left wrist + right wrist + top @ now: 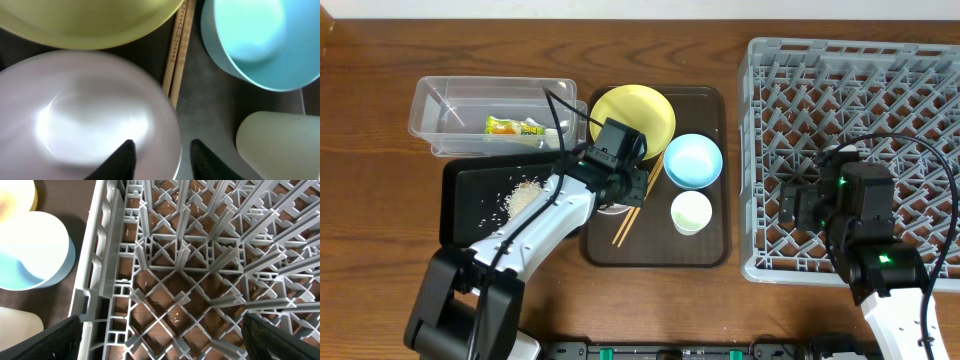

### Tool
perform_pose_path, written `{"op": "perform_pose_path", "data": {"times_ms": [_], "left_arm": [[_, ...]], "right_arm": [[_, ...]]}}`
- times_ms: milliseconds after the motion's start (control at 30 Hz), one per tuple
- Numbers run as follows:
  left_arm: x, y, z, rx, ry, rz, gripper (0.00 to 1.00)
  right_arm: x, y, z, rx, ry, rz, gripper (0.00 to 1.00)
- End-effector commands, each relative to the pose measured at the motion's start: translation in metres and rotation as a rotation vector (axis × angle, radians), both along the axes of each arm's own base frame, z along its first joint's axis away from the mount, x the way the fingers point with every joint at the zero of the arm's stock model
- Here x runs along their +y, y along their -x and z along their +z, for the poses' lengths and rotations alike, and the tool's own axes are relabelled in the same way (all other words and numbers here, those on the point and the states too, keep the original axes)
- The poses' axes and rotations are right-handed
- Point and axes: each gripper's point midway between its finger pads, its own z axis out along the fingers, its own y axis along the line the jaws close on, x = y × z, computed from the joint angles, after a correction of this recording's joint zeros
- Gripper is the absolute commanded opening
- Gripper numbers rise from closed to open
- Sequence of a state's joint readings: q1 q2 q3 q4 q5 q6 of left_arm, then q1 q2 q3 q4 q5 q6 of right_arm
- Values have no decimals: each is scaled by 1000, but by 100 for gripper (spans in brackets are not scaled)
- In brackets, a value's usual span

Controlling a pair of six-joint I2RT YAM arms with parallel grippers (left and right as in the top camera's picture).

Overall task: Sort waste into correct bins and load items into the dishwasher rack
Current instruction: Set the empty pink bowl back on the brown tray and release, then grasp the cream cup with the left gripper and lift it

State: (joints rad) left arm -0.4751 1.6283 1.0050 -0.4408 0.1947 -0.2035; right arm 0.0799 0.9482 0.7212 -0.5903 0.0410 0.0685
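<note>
My left gripper is open, low over the brown tray, with its fingers astride the rim of the white bowl, one inside and one outside. Around it lie the yellow plate, the chopsticks, the light blue bowl and the pale green cup. Overhead, the snack wrapper lies in the clear tub and rice grains are scattered on the black tray. My right gripper hangs wide open and empty over the near left part of the grey rack.
The brown serving tray holds all the dishes between the bins and the rack. The rack's left wall stands close to the tray's right edge. Cables loop over both arms.
</note>
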Motion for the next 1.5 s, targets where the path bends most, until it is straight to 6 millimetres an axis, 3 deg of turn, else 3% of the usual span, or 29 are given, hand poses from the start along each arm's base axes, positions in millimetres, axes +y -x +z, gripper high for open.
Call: {"op": "perform_pose_path", "data": {"times_ms": [0, 233, 333, 500, 833, 900, 1033, 1067, 1233, 1367, 1467], "left_arm": [[0, -6, 22, -67, 13, 4, 47], [-16, -3, 86, -188, 167, -43, 51], [-20, 2, 95, -201, 185, -59, 51], [-38, 17, 78, -145, 164, -118, 51], [-77, 52, 11, 21, 72, -250, 51], [-78, 54, -1, 47, 56, -255, 44], [-75, 53, -12, 74, 39, -246, 10], [-74, 52, -11, 71, 41, -243, 6], [-65, 40, 9, 30, 74, -194, 6], [-44, 18, 41, -7, 161, -12, 6], [-33, -1, 72, -9, 327, 91, 6]], "right_arm": [[4, -3, 9, -21, -11, 3, 99], [4, -3, 9, -21, -11, 3, 99], [4, -3, 9, -21, -11, 3, 99], [4, -3, 9, -21, -11, 3, 99], [4, -3, 9, -20, -12, 3, 99], [4, -3, 9, -20, -12, 3, 99], [4, -3, 8, -17, -11, 3, 99], [4, -3, 8, -17, -11, 3, 99], [3, -6, 12, -37, -9, -1, 99], [2, -18, 24, -107, -8, -9, 99], [17, -23, 32, -142, -67, 53, 99]]}}
